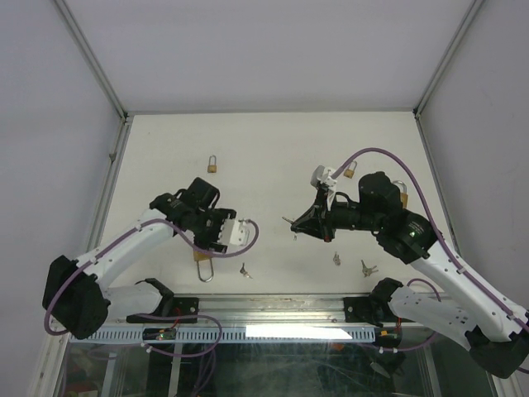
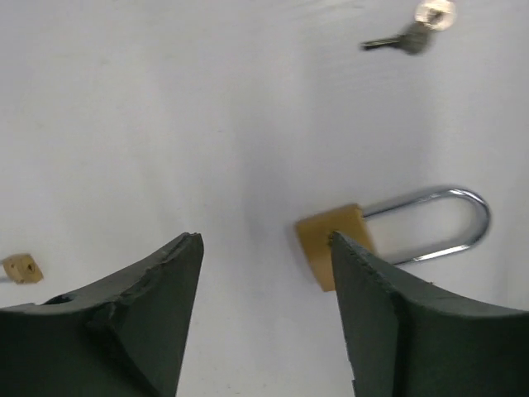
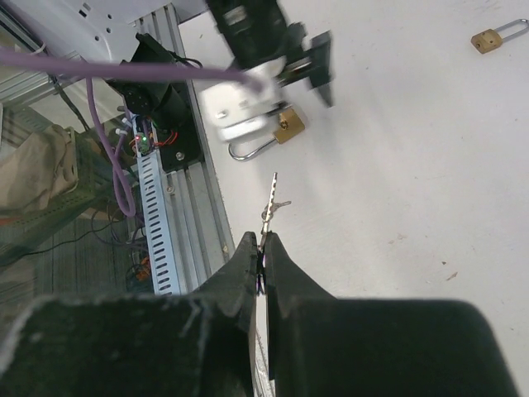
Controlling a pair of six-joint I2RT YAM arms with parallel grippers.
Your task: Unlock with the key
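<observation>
A brass padlock (image 1: 202, 255) with a long steel shackle lies on the table near the front. My left gripper (image 1: 231, 236) hovers just above it, open and empty. In the left wrist view the padlock (image 2: 324, 233) lies at the tip of the right finger (image 2: 388, 314), not between the jaws of the gripper (image 2: 264, 240). My right gripper (image 1: 299, 223) is shut on a key (image 3: 269, 198) whose toothed blade sticks out past the fingertips (image 3: 248, 252), held in the air to the right of the padlock (image 3: 288, 126).
Other small padlocks lie at the back left (image 1: 212, 164), the back right (image 1: 350, 169) and beside the right arm (image 1: 402, 194). Loose keys lie near the front edge (image 1: 245, 270) (image 1: 336, 259) (image 1: 367, 267). A metal rail (image 1: 273, 314) runs along the near edge.
</observation>
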